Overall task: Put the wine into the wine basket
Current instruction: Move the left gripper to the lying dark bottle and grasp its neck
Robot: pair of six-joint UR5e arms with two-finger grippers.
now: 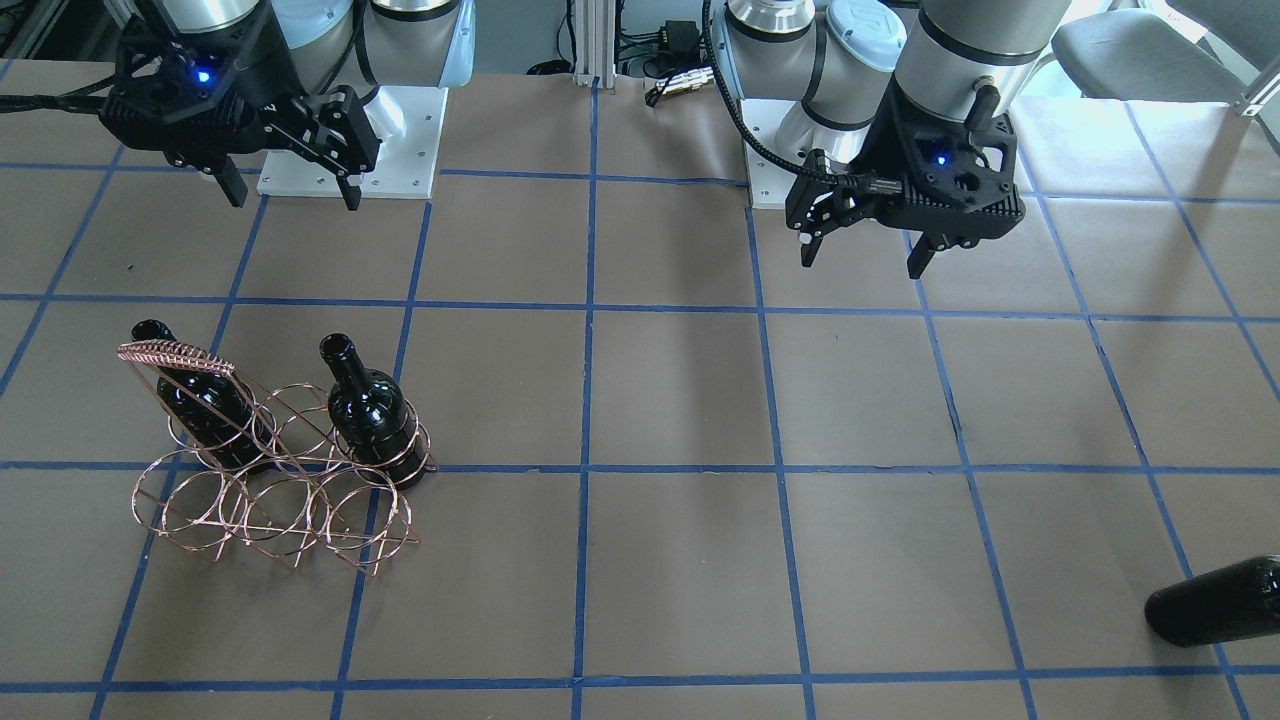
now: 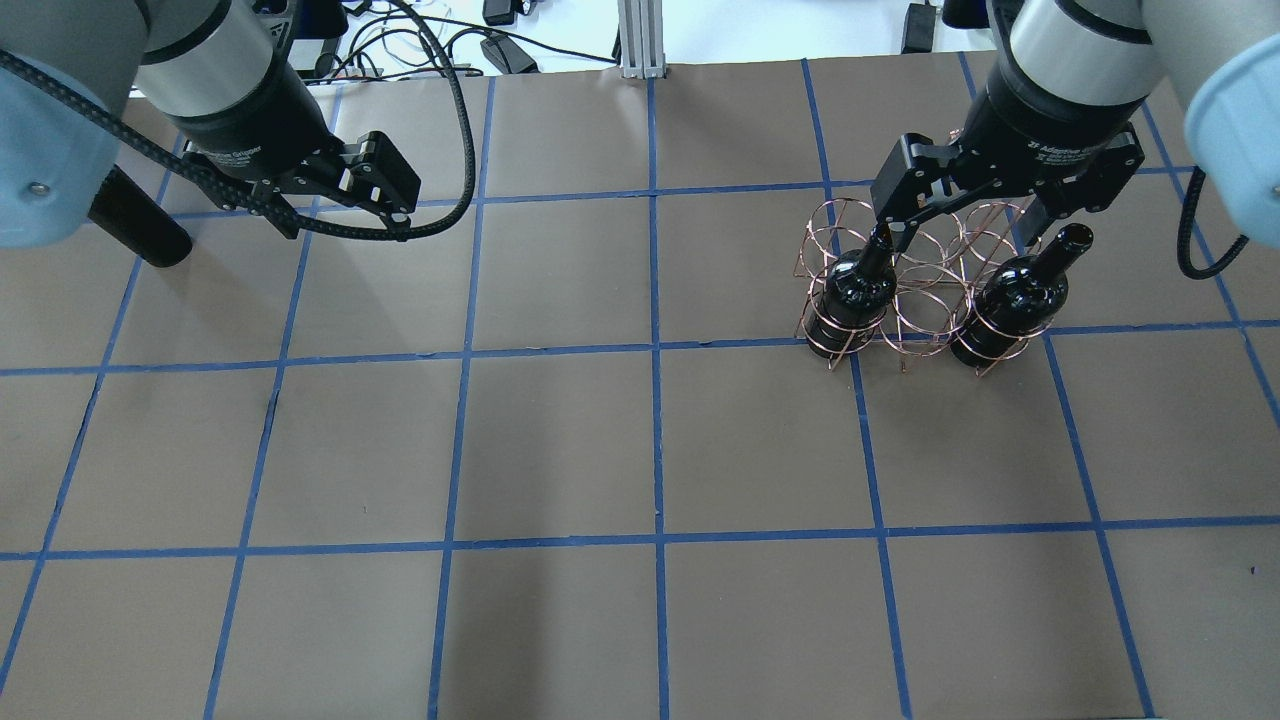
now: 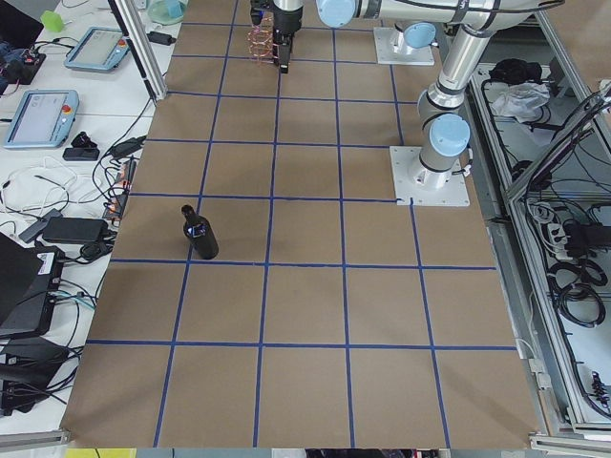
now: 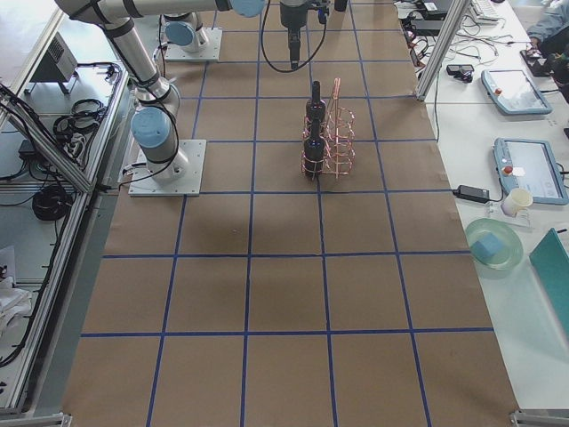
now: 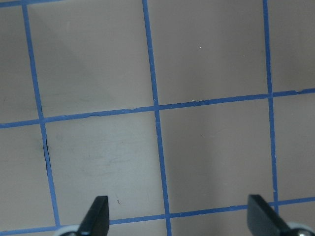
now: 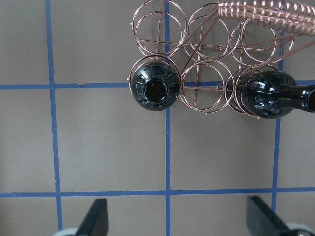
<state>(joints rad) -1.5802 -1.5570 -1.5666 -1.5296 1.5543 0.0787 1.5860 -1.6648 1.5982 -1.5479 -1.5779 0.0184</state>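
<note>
**Overhead exterior view: one bottle outstanding, four rings vacant**

Risks are entered first. The tabletop (image 2: 650, 450) would have to be crossed almost end to end. The wine (image 3: 200, 234) is seen upright near the operators' edge on the robot's left, well apart from the wine basket (image 1: 250, 480) on the robot's right. A slip of the glossy glass during a long carry or hand-over is judged the chief hazard. The basket is thin wire, so tilting or sliding is to be expected if a bottle base catches a ring. The tall handle and the necks of the two seated bottles (image 2: 860, 290) could be struck on descent.

Contents: each end ring of the row nearest the robot is occupied by an upright bottle. The ring between them and the whole far row are vacant.

The left claw (image 5: 179, 219) is spread wide and empty over bare paper. The right claw (image 6: 179, 219) is likewise wide and empty, just beside the basket.
</note>
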